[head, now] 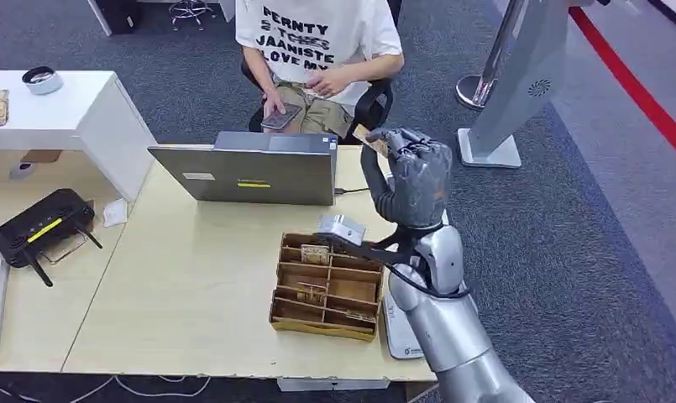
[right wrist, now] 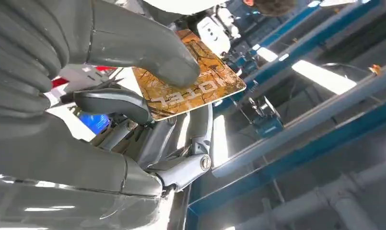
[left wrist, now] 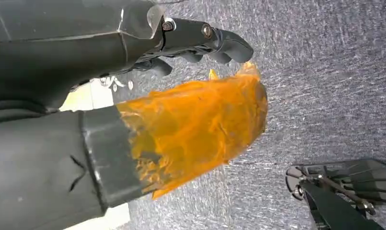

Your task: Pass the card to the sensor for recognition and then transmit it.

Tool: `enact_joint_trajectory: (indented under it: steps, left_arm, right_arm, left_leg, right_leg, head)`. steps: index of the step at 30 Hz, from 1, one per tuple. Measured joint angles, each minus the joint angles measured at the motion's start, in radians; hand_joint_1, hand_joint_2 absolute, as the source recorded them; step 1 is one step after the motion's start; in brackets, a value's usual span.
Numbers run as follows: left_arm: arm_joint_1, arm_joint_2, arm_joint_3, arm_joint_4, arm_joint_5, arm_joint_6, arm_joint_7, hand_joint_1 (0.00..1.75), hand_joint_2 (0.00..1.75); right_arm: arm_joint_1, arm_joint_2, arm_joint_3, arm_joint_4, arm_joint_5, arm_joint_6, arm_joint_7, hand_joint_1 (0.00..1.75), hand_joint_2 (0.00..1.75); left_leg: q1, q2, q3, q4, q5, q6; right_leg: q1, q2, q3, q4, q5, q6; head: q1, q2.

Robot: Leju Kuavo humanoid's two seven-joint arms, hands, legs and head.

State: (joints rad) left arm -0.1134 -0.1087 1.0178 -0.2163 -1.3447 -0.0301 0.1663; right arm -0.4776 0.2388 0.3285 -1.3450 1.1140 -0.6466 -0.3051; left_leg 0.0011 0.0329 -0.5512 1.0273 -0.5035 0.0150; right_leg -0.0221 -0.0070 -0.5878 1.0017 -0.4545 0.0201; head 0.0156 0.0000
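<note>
My right hand point(head: 416, 178) is raised above the table's far right corner, beside the laptop. It pinches a brown patterned card point(head: 373, 140) between thumb and fingers; in the right wrist view the card point(right wrist: 191, 81) shows printed letters under the thumb point(right wrist: 147, 52). The card's free end points toward the seated person point(head: 322, 50). A white flat device point(head: 399, 332) lies on the table near the front edge, partly hidden by my forearm. My left hand point(left wrist: 147, 110) hangs over grey carpet, holding nothing, its thumb wrapped in orange tape.
A wooden divided box point(head: 326, 290) with cards stands mid-table, the camera on my right arm above its far edge. A grey laptop point(head: 246, 172) sits at the back. The person holds a phone point(head: 280, 117). A black router point(head: 40, 227) lies left; a grey stand point(head: 494, 126) stands right.
</note>
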Motion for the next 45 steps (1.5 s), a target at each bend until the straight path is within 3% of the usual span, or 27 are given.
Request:
enact_joint_trajectory:
  steps: [9, 18, 24, 45]
  left_arm:
    - [-0.016, 0.000, -0.028, 0.000, -0.011, -0.015, 0.001, 0.00, 0.00]
    - [-0.028, 0.000, -0.055, 0.000, -0.022, -0.029, 0.011, 0.00, 0.00]
    - [-0.031, 0.000, -0.070, 0.000, -0.022, -0.032, 0.014, 0.00, 0.00]
    - [-0.031, 0.000, -0.072, 0.000, -0.017, -0.042, 0.021, 0.00, 0.00]
  right_arm:
    - [-0.184, -0.017, 0.035, 0.234, 0.082, 0.000, 0.102, 1.75, 1.75]
    - [-0.303, -0.025, 0.110, 0.433, 0.214, 0.001, 0.185, 1.75, 1.75]
    - [-0.330, -0.025, 0.167, 0.542, 0.252, 0.000, 0.204, 1.75, 1.75]
    - [-0.348, -0.025, 0.206, 0.631, 0.256, -0.001, 0.220, 1.75, 1.75]
  left_leg:
    - [0.000, 0.000, 0.000, 0.000, 0.001, -0.001]
    - [0.000, 0.000, 0.000, 0.000, 0.001, -0.001]
    - [0.000, 0.000, 0.000, 0.000, 0.001, -0.001]
    - [0.000, 0.000, 0.000, 0.000, 0.001, -0.001]
  right_leg:
    - [0.000, 0.000, 0.000, 0.000, 0.001, 0.000]
    - [0.000, 0.000, 0.000, 0.000, 0.001, 0.000]
    - [0.000, 0.000, 0.000, 0.000, 0.001, 0.000]
    - [0.000, 0.000, -0.001, 0.000, 0.001, 0.000]
  head:
    - [0.000, 0.000]
    - [0.000, 0.000]
    - [0.000, 0.000]
    - [0.000, 0.000]
